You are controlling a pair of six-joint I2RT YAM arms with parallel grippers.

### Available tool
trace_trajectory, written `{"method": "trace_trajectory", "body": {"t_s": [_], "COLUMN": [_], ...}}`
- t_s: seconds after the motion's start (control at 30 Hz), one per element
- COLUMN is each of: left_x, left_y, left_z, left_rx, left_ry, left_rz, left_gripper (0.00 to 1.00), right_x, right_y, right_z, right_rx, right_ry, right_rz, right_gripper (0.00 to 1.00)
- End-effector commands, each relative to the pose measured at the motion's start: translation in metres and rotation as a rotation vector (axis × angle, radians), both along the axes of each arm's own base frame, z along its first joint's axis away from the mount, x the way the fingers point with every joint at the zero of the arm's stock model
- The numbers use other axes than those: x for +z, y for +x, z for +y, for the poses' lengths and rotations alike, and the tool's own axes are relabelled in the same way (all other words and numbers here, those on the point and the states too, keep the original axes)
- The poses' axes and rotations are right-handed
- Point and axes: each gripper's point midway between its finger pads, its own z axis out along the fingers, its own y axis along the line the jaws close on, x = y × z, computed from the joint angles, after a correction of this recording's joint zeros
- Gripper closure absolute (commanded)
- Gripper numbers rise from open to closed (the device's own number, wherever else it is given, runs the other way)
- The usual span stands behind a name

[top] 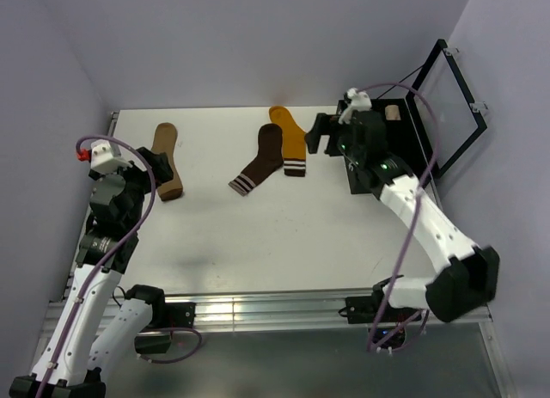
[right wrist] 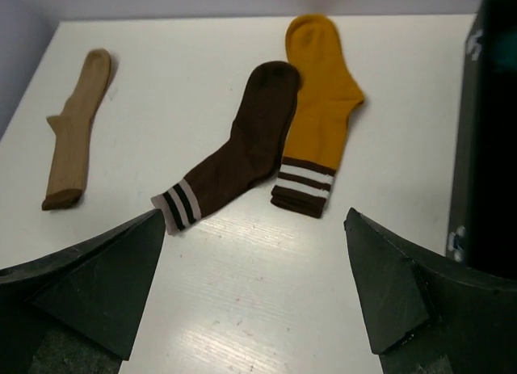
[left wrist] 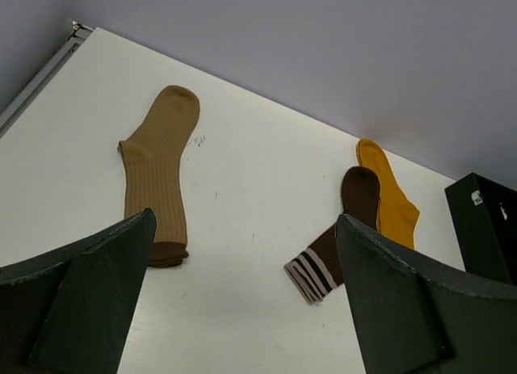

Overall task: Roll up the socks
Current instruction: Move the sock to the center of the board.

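- Ringing the white table [top: 258, 243] are plain lavender walls [top: 258, 37]. A black case [top: 411, 144] stands at the far right with its clear hinged lid [top: 447, 97] propped open.
- An aluminium rail [top: 258, 310] runs along the near edge between the arm bases, and a purple cable [top: 142, 217] loops off each arm.
- All three socks lie flat and unrolled on the far half of the table, toes pointing far.
- The tan sock [top: 165, 140] lies far left, well apart from the others. The dark brown sock [top: 265, 157] and the mustard sock [top: 292, 142] lie far centre, touching along the foot.
- The left gripper [left wrist: 244, 220] hangs over the tan sock's cuff end with its fingers spread wide, holding nothing.
- The right gripper [right wrist: 253, 216] is likewise splayed and empty, just right of the mustard sock, between it and the case.
- From overhead, the left fingers cover part of the tan sock's left edge, and the right wrist hides the case's left side.
- A small pale item [top: 392, 113] inside the case is too small to identify.
- Both wrist views crop the case to a black slab at the right edge.
- The tan sock is a ribbed knit with a darker brown band at the cuff.
- The dark brown sock ends in pale and dark stripes, its cuff angled near-left.
- The mustard sock has a brown cuff crossed by two white stripes.
- The tabletop is smooth, with faint scuffs.
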Motion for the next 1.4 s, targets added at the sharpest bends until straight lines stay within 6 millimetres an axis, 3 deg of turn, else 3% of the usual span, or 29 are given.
{"method": "trace_trajectory", "body": {"t_s": [0.0, 0.03, 0.1, 0.13, 0.2, 0.23, 0.3, 0.33, 0.57, 0.63, 0.7, 0.73, 0.8, 1.0, 1.13, 1.17, 1.23, 1.27, 1.3, 1.37], "left_x": [-0.011, -0.015, -0.023, -0.025, -0.028, -0.028, -0.031, -0.032, -0.035, -0.035, -0.034, -0.034, -0.036, -0.037, -0.035, -0.035, -0.036, -0.036, -0.037, -0.038], "left_y": [-0.001, -0.001, 0.001, 0.001, 0.002, 0.003, 0.005, 0.005, 0.005, 0.006, 0.006, 0.006, 0.007, 0.006, 0.006, 0.006, 0.005, 0.005, 0.005, 0.005], "left_z": [-0.002, -0.002, 0.000, 0.000, 0.002, 0.002, 0.001, 0.000, -0.001, -0.002, -0.003, -0.004, -0.004, -0.002, -0.003, -0.002, -0.001, -0.001, -0.001, -0.004], "left_rx": [-0.013, -0.010, -0.004, -0.001, 0.006, 0.006, 0.004, -0.002, -0.006, -0.007, -0.012, -0.013, -0.015, -0.001, -0.005, -0.004, 0.005, 0.005, 0.005, -0.004], "left_ry": [-0.011, -0.004, 0.012, 0.016, 0.027, 0.029, 0.035, 0.033, 0.038, 0.038, 0.038, 0.038, 0.039, 0.040, 0.035, 0.034, 0.036, 0.036, 0.036, 0.037], "left_rz": [0.039, 0.049, 0.067, 0.070, 0.080, 0.081, 0.089, 0.091, 0.099, 0.100, 0.100, 0.100, 0.105, 0.104, 0.094, 0.092, 0.093, 0.093, 0.094, 0.097], "left_gripper": [0.00, 0.01, 0.01, 0.01, 0.01, 0.01, 0.01, 0.01, 0.00, 0.01, 0.01, 0.01, 0.01, 0.01, 0.01, 0.00, 0.01, 0.01, 0.01, 0.01], "right_x": [0.009, -0.014, -0.020, -0.045, -0.055, -0.080, -0.090, -0.111, -0.157, -0.179, -0.185, -0.202, -0.209, -0.250, -0.276, -0.279, -0.268, -0.274, -0.266, -0.277], "right_y": [0.027, 0.039, 0.050, 0.060, 0.072, 0.077, 0.086, 0.086, 0.087, 0.087, 0.087, 0.087, 0.084, 0.064, 0.036, 0.031, 0.028, 0.019, 0.016, -0.004], "right_z": [0.037, 0.045, 0.062, 0.072, 0.083, 0.095, 0.106, 0.118, 0.174, 0.183, 0.196, 0.199, 0.209, 0.208, 0.194, 0.192, 0.182, 0.175, 0.170, 0.161], "right_rx": [0.094, 0.103, 0.133, 0.151, 0.163, 0.185, 0.195, 0.226, 0.358, 0.371, 0.388, 0.391, 0.407, 0.410, 0.399, 0.399, 0.351, 0.336, 0.309, 0.319], "right_ry": [-0.006, -0.038, -0.061, -0.092, -0.121, -0.162, -0.198, -0.232, -0.305, -0.346, -0.364, -0.391, -0.408, -0.496, -0.532, -0.533, -0.550, -0.570, -0.569, -0.569], "right_rz": [0.007, 0.053, 0.065, 0.112, 0.132, 0.171, 0.178, 0.204, 0.215, 0.232, 0.234, 0.257, 0.269, 0.343, 0.417, 0.428, 0.406, 0.426, 0.423, 0.471], "right_gripper": [0.00, 0.03, 0.09, 0.10, 0.16, 0.17, 0.23, 0.24, 0.26, 0.27, 0.29, 0.30, 0.30, 0.30, 0.34, 0.38, 0.31, 0.31, 0.31, 0.31]}}
